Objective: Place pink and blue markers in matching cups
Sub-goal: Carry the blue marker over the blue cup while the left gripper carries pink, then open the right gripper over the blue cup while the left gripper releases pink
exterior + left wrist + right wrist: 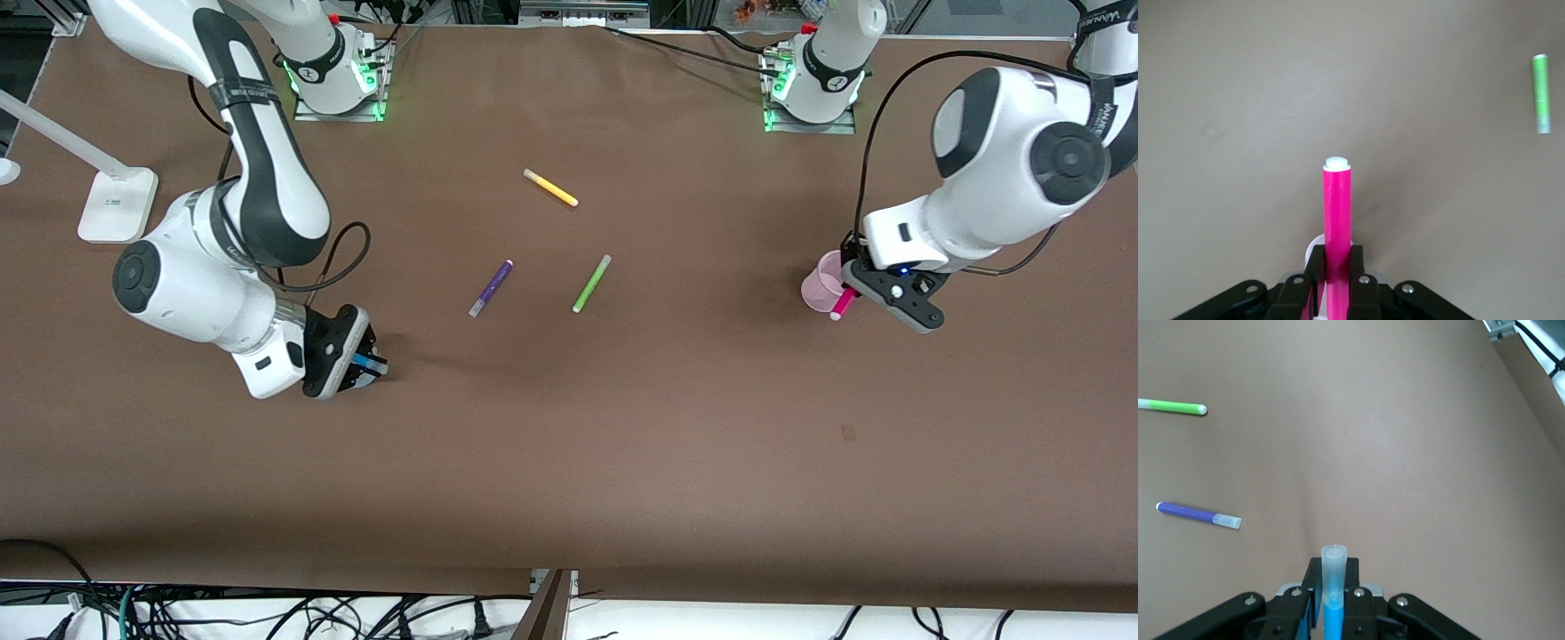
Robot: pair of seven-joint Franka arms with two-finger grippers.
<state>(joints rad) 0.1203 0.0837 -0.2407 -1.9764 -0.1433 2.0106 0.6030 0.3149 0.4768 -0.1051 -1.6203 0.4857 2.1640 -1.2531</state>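
Note:
My left gripper is shut on the magenta-pink marker, high above the pale pink cup, which stands toward the left arm's end of the table. In the left wrist view the pink marker sticks out from between the shut fingers of the left gripper. My right gripper is shut on the blue marker, high over the table toward the right arm's end. In the right wrist view the blue marker's pale cap pokes out of the right gripper. The pale blue cup is hidden.
A purple marker and a lime-green marker lie mid-table, with a yellow marker farther from the camera. A white lamp base stands at the right arm's end. The green marker shows in the left wrist view.

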